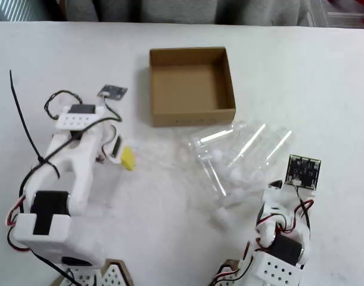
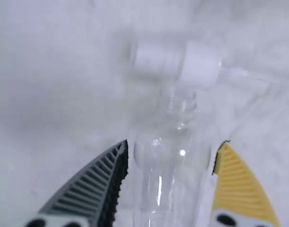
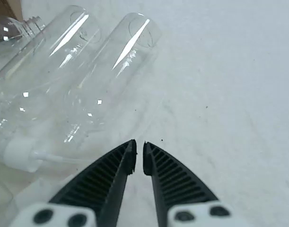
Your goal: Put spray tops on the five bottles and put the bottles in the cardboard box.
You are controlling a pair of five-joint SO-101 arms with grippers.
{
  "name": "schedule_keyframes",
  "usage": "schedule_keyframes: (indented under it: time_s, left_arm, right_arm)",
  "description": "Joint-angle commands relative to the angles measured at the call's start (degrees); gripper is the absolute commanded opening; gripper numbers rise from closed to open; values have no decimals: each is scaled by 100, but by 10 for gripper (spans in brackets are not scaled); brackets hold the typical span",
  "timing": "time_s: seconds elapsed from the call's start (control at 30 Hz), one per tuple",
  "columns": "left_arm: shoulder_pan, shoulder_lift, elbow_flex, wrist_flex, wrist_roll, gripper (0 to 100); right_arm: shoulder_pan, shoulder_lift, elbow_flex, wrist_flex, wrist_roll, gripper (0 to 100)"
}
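While left fingers (image 2: 101,184) grip bottle (image 2: 165,179) between them, right fingers (image 3: 111,179) nearly closed near bottles (image 3: 87,71).

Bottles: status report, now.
Left claw around uncapped bottle, spray top loose beyond its neck. Right claw shut, empty, beside bottle pile. Cardboard box empty. Nothing blocking.

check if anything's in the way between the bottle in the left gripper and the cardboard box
Nothing visible does. From the bottle in the left gripper to the cardboard box the high view shows bare table. A loose spray top lies just past the bottle's neck.
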Motion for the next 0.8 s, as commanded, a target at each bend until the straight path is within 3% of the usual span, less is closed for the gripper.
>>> schedule_keyframes:
  time_s: [0.0,0.3,0.77]
  left_arm:
    - [57,-48,-44,-105,44,310]
    - [57,-31,-44,-352,70,328]
    - [136,787,-571,-53,79,299]
  right_arm:
    - [-66,-4,44,31,79,18]
    - [-66,-4,44,101,79,17]
    - [-66,-4,44,110,79,17]
